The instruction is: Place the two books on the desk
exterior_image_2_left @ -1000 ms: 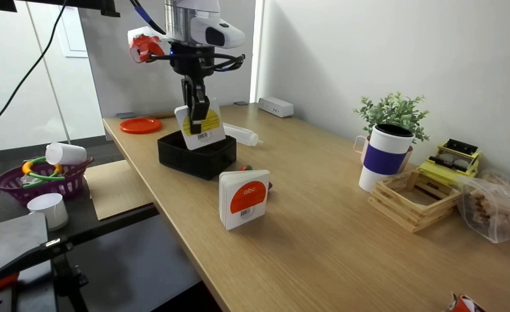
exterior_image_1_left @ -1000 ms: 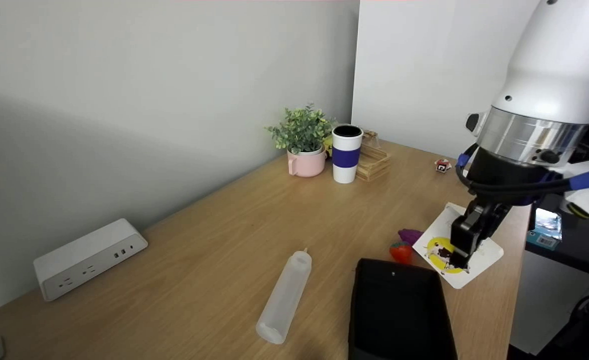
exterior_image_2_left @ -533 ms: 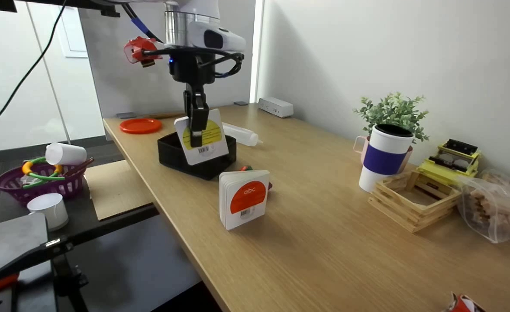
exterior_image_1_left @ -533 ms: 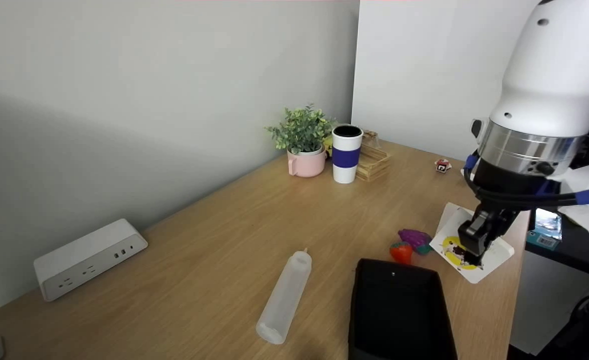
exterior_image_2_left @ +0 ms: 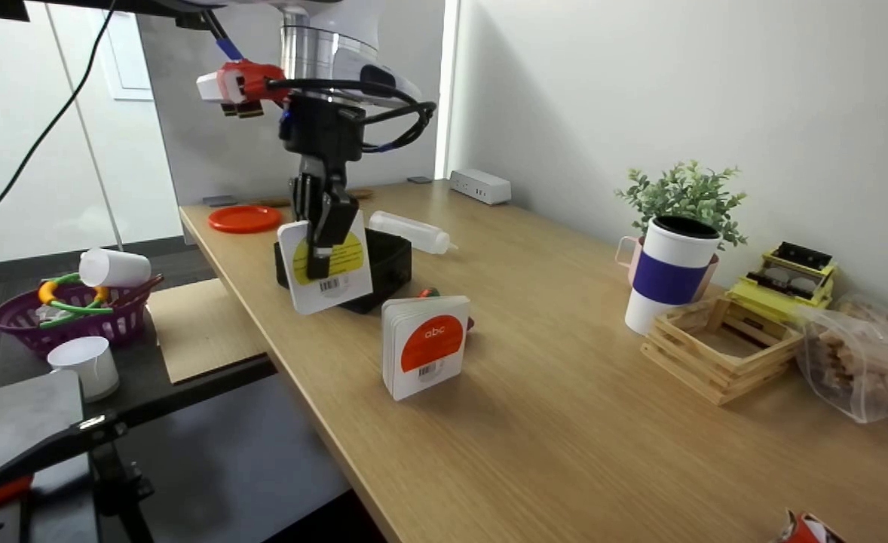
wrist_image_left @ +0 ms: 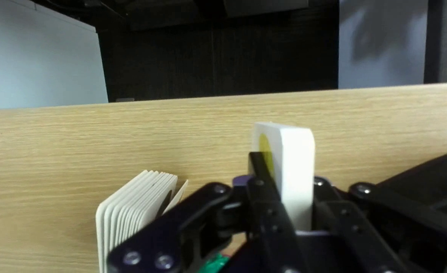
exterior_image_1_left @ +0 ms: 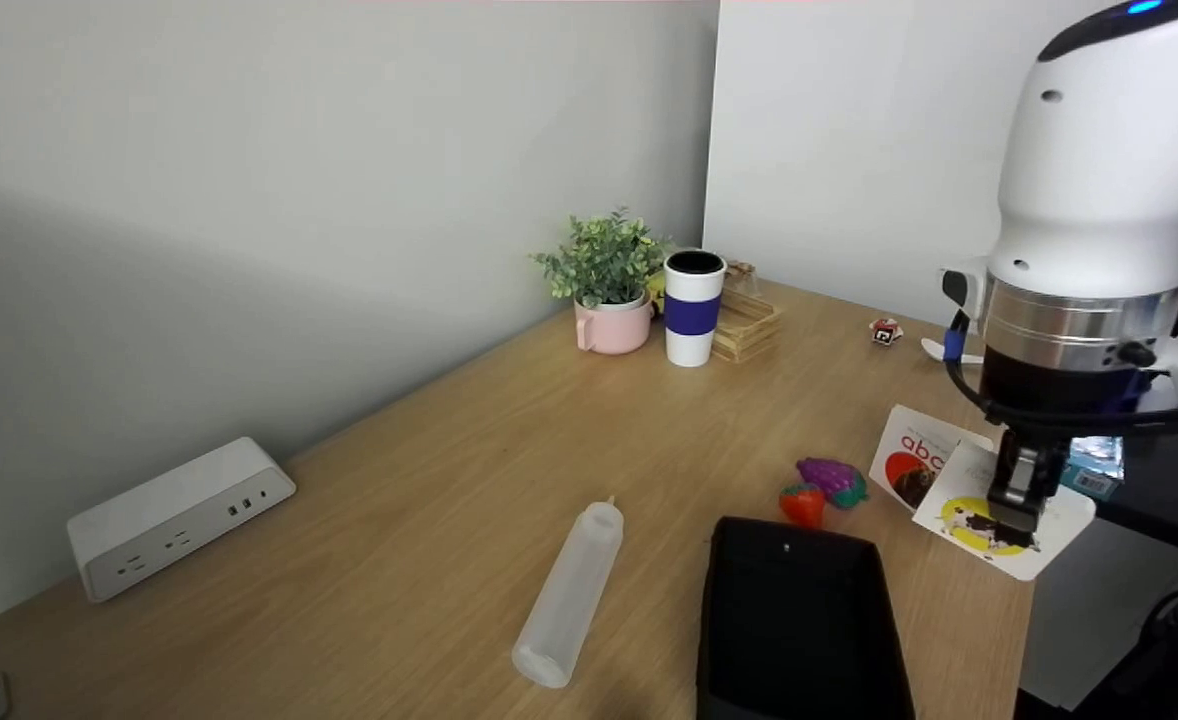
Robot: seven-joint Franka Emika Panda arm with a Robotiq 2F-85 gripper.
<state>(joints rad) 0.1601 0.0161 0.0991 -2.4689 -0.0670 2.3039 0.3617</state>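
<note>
White board covers, thick at the edge, make the yellow book (exterior_image_2_left: 344, 258) look stiff and light; I'd expect it to carry without sagging. My gripper (wrist_image_left: 288, 170) has it pinched across both covers, over the yellow circle, and it hangs tilted near the long edge of the desk (exterior_image_2_left: 564, 422). It seems raised off the wood, though I can't tell by how much. The hold sits about the middle of the face, and I'd keep it there: smooth covers may be slick, and a pinch near a corner would likely let the book swivel. A firm squeeze shouldn't harm it, I judge.

The red book (exterior_image_2_left: 427, 347) stands upright on the desk, near the toy grapes (exterior_image_1_left: 829, 480); in the wrist view one leaf looks splayed from the rest. Were I to lift that one, I'd straddle the whole block of pages, since a lone leaf could bend.

For the yellow book, I'd come down gently, in from the edge, until its lower side meets the wood, then ease the grip apart; stood narrow, it could topple.
</note>
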